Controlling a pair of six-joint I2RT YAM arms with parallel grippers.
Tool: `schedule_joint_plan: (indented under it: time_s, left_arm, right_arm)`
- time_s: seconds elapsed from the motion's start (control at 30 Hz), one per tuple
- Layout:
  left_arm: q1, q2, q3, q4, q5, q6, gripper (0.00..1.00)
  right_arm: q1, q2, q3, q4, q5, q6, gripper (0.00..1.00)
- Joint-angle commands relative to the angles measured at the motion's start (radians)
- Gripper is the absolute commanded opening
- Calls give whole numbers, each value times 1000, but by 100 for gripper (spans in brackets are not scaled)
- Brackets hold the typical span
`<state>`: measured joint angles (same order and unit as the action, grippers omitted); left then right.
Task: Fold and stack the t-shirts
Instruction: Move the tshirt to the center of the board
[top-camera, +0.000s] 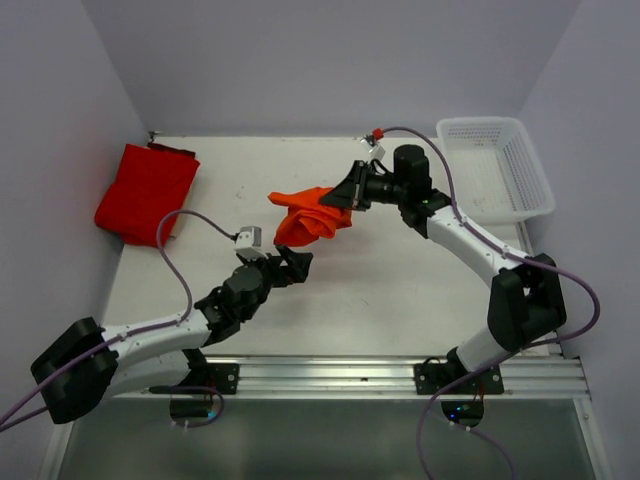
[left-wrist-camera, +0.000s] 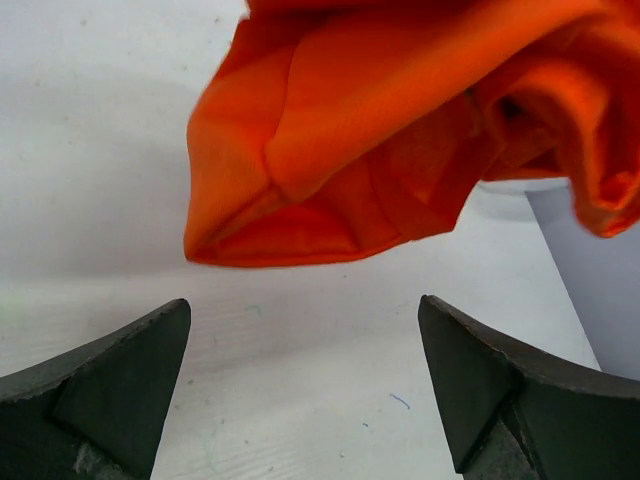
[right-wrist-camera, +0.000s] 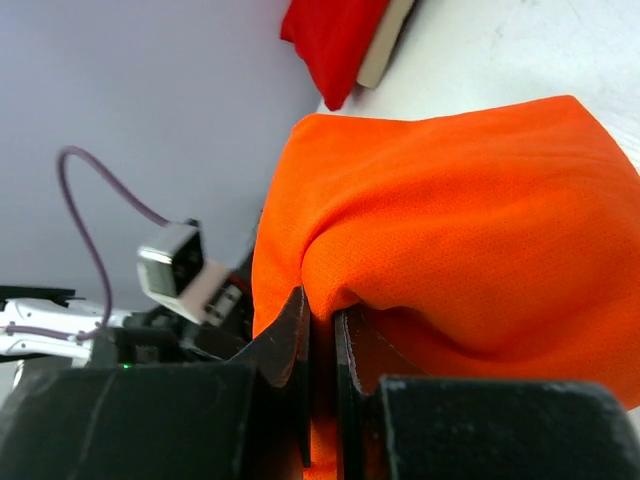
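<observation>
The white table (top-camera: 400, 290) fills the middle of the top view, with a mesh basket (top-camera: 500, 165) at upper right. The red t-shirt (top-camera: 147, 192) lies folded at upper left. At centre the orange t-shirt (top-camera: 310, 215) hangs bunched (clear of the tabletop), pinched tight in the right gripper (right-wrist-camera: 320, 320). Just below it, the left gripper (left-wrist-camera: 305, 330) gapes wide, holding nothing.

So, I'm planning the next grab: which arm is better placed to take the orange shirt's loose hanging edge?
Left. The left gripper is open, facing the hanging edge of the orange shirt; the right gripper is shut on it.
</observation>
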<state>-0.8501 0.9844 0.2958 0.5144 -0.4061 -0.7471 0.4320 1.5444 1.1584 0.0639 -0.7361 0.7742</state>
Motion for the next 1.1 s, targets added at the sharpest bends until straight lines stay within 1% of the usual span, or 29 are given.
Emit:
schedule_joint_plan:
  time_s: [0.0, 0.03, 0.07, 0.13, 0.2, 0.27, 0.3, 0.33, 0.4, 0.43, 0.5, 0.53, 0.57, 0.6, 0.63, 0.67, 0.7, 0.73, 0.77, 0.8, 0.87, 0.93, 1.07]
  left_arm:
    - [-53, 104, 52, 87, -215, -165, 100]
    - [-79, 115, 57, 96, -243, -187, 100]
    - [-90, 123, 55, 108, -264, -202, 100]
    - [-104, 134, 51, 140, -309, -256, 100]
    - [-109, 131, 33, 194, -335, -264, 100]
    - [-115, 120, 16, 210, -371, -274, 100]
    - [-116, 102, -7, 249, -396, -279, 100]
    - [-119, 91, -7, 249, -396, -279, 100]
    - [-125, 59, -44, 295, -444, -281, 100]
    - [-132, 51, -66, 309, -460, -284, 100]
    - [-136, 42, -98, 409, -497, -279, 100]
    - [-138, 49, -134, 468, -504, -268, 100]
    - [-138, 63, -151, 542, -505, -223, 100]
    - [-138, 109, -162, 684, -502, -203, 100]
    - [-138, 137, -162, 741, -497, -186, 100]
    - [-138, 166, -158, 841, -488, -164, 100]
    - [-138, 227, -153, 892, -487, -156, 100]
    - [-138, 256, -138, 942, -485, -143, 100]
    - [-138, 284, -126, 1031, -481, -106, 100]
    - [-136, 334, -112, 1074, -476, -78, 100]
    - [-136, 382, -75, 1172, -461, -11, 100]
    - [-135, 392, -51, 1204, -458, 40, 100]
    - [-115, 364, -35, 1236, -425, 95, 100]
  right_arm:
    - [1, 23, 70, 206, -68, 129, 0]
    - [1, 32, 70, 294, -81, 164, 0]
    - [1, 55, 72, 338, -97, 233, 0]
    - [2, 89, 90, 431, -103, 314, 0]
    - [2, 105, 112, 467, -108, 353, 0]
    - [2, 109, 119, 490, -100, 378, 0]
    - [1, 106, 118, 494, -91, 378, 0]
    - [2, 106, 118, 494, -88, 379, 0]
    - [2, 115, 113, 514, -91, 398, 0]
    - [-1, 118, 107, 566, -92, 440, 0]
    - [-4, 141, 92, 631, -97, 488, 0]
    - [-6, 149, 89, 683, -97, 532, 0]
    - [-7, 157, 83, 707, -95, 551, 0]
    - [-7, 173, 81, 743, -97, 568, 0]
    - [-7, 180, 81, 757, -98, 591, 0]
    - [-9, 186, 81, 770, -98, 605, 0]
    - [-7, 200, 80, 802, -100, 617, 0]
    - [-7, 206, 80, 812, -103, 640, 0]
    - [-7, 209, 73, 821, -106, 646, 0]
    - [-7, 209, 69, 830, -106, 651, 0]
    - [-7, 203, 57, 824, -112, 645, 0]
    - [-9, 183, 50, 772, -111, 605, 0]
    - [-9, 172, 17, 764, -118, 591, 0]
